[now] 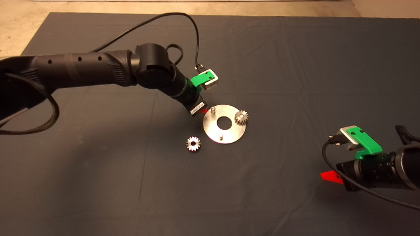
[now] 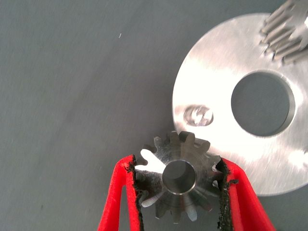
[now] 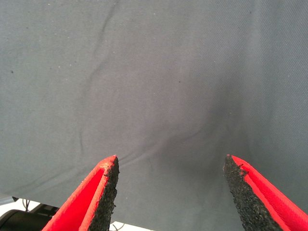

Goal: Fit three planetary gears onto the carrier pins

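My left tool (image 2: 179, 192) grips one gear (image 2: 179, 179) at the disc (image 2: 226, 159) rim, beside a bare pin (image 2: 198, 115). A second gear (image 1: 241, 117) sits on its pin; a third (image 1: 193, 143) lies on the mat (image 1: 295, 65). My right tool (image 3: 171, 192) waits, fingers part open.

A dark grey mat (image 1: 295, 65) covers most of the tabletop, its cloth creased with faint folds and wrinkles. Beyond the mat's far edge and its far left corner, a strip of pale beige tabletop (image 1: 19, 29) shows, bare and lighter than the cloth.
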